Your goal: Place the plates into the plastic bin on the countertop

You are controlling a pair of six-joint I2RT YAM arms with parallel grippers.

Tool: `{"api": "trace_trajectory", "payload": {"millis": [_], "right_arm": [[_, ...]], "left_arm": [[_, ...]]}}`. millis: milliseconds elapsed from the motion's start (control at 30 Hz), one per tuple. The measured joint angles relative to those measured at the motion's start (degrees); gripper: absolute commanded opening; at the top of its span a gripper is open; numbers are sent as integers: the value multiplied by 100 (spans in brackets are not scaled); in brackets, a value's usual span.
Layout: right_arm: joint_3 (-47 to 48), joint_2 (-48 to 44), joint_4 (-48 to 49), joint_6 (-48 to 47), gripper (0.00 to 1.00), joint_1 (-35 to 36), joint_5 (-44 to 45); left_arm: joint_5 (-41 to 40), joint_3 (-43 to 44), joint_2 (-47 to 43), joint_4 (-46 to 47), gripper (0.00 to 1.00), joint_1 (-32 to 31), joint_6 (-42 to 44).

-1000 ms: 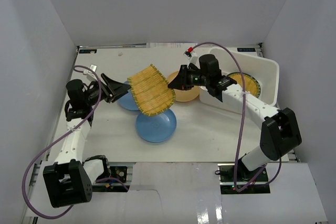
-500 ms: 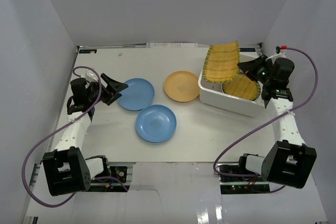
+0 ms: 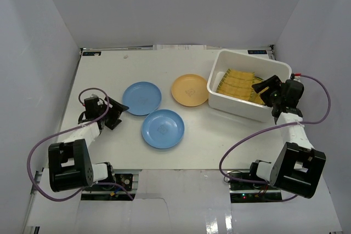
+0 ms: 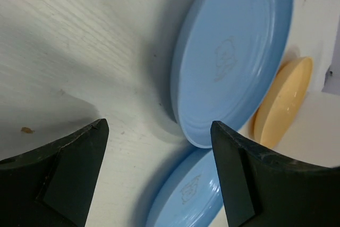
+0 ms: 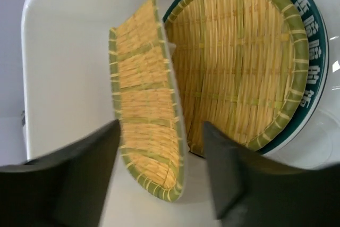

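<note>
Mostly yellow fan-shaped plate (image 5: 144, 115), green-edged, in white bin (image 3: 237, 108)

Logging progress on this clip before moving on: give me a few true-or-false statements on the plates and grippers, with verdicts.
1. The far blue plate and the near blue plate lie on the table, outside the bin. True.
2. The orange plate is inside the bin. False: it lies on the table, left of the bin.
3. A fan-shaped woven plate and a round woven plate are in the bin. True.
4. The left gripper is shut on a plate. False: it is open and empty.
</note>
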Motion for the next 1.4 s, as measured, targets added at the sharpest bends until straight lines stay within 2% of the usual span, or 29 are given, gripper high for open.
{"api": "trace_trajectory", "payload": {"millis": [33, 100, 167, 300, 333, 500, 567, 600, 667, 733, 767, 800, 967, 1000, 1067, 1100, 1133, 1167, 1267, 1400], "right_arm": [[50, -4, -35, -114, 88, 48, 111], [216, -31, -208, -291, 96, 168, 345], [426, -153, -398, -492, 98, 378, 621], [636, -767, -592, -800, 96, 1233, 1200], [656, -922, -608, -879, 92, 1569, 1381], [514, -1429, -601, -1174, 74, 3945, 1915], [214, -1478, -546, -1178, 75, 4784, 2109], [46, -1384, -483, -1137, 79, 5270, 2197], [-201, -1019, -382, -1054, 83, 6037, 2337], [-245, -219, -304, -962, 84, 6697, 2361], [-229, 153, -258, -925, 83, 6909, 2378], [-219, 538, -234, -872, 81, 7095, 2441], [-87, 1622, -168, -654, 66, 7418, 2721], [-42, 1681, -129, -610, 48, 7418, 2800], [22, 1751, -13, -533, 30, 7416, 2938], [33, 1766, 33, -520, 17, 7416, 2977], [33, 1770, 68, -481, 12, 7407, 3023], [33, 1764, 101, -415, 8, 7405, 3097], [33, 1558, 74, -398, 8, 7399, 3185], [153, 645, -398, -717, 8, 7357, 3663]], "left_arm": [[-44, -13, 136, -7, 88, 0, -26], [-125, -7, 358, 35, 87, 0, -52], [-170, 70, 472, 81, 86, -2, -92], [-350, 363, 820, 153, 78, -50, -94], [-376, 433, 920, 170, 73, -63, -90], [-487, 787, 1464, 247, 60, -87, -87], [-522, 885, 1611, 284, 53, -98, -85], [-564, 940, 1674, 280, 50, -114, -68], [-619, 1045, 1803, 282, 36, -125, -55], [-656, 1150, 1930, 289, 23, -153, -7], [-693, 1193, 1989, 286, 4, -160, 4], [-699, 1233, 2050, 278, 0, -173, 33], [-874, 1292, 2026, 249, 0, -186, 118], [-966, 1285, 1989, 186, 0, -190, 116], [-1051, 1217, 1801, 46, 0, -190, 140], [-1110, 1150, 1615, -46, 0, -190, 140], [-1165, 1080, 1414, -118, 0, -190, 149], [-1193, 1005, 1161, -203, 0, -190, 164], [-1198, 905, 319, -411, 0, -190, 214], [-1023, 979, -844, -507, 0, -197, 350]]}}
